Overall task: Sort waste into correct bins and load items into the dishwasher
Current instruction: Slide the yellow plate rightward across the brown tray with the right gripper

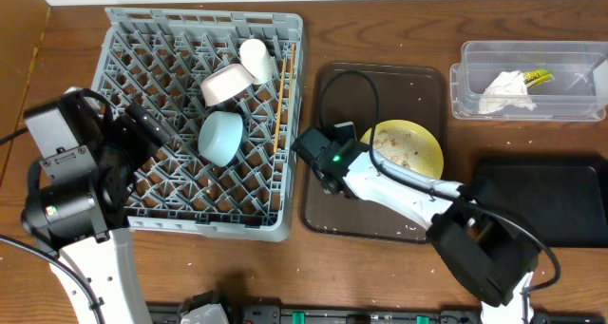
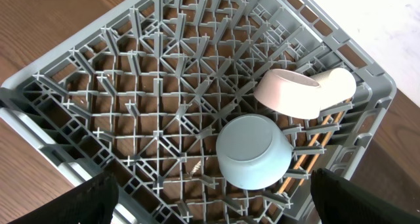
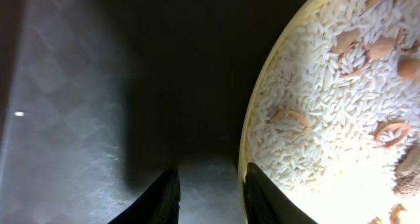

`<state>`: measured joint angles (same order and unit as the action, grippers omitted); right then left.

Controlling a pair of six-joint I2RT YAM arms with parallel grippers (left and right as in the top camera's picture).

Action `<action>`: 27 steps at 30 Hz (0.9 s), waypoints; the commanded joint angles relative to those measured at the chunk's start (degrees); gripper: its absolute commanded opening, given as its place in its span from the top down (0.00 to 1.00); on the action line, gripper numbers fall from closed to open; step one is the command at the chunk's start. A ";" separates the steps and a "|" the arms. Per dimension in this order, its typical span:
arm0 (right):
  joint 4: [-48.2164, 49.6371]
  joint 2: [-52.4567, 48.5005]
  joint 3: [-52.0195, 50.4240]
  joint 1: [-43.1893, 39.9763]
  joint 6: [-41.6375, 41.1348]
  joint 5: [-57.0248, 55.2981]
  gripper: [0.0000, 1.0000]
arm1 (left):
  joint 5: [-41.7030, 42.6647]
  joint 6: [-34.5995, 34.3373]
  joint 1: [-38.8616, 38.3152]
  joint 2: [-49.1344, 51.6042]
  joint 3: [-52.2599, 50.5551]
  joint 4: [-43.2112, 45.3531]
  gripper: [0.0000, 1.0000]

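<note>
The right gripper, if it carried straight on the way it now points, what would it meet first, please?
Probably the floor of the dark brown tray, right beside the yellow plate. The right gripper points down at it; the finger nearest the plate may catch its rim first, but depth is unclear.

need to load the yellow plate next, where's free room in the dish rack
In the dish rack, the left half and the front row near the blue bowl are bare pegs. Crowded at the back right: pink bowl, cream cup and chopsticks along the right wall.
</note>
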<state>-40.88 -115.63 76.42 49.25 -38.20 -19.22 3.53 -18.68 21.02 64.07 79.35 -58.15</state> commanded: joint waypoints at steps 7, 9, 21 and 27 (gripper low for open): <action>0.04 -1.38 -0.39 -0.22 -0.98 0.22 0.76 | 0.09 -0.52 0.28 0.02 0.28 -0.09 0.05; -0.13 -1.38 -0.39 -0.22 -0.96 0.94 0.80 | 0.09 -0.52 0.28 0.02 0.28 -0.09 0.05; -1.33 -1.38 -0.39 -0.17 -1.60 3.56 0.99 | 0.11 -0.52 0.28 0.02 0.28 -0.11 0.05; -4.20 -1.36 0.72 -0.11 -1.60 1.73 0.99 | 0.09 -0.50 0.31 0.02 0.28 -0.09 0.05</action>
<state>-43.79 -116.18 76.69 49.25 -38.46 -18.39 3.53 -18.68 21.02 64.10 79.35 -58.13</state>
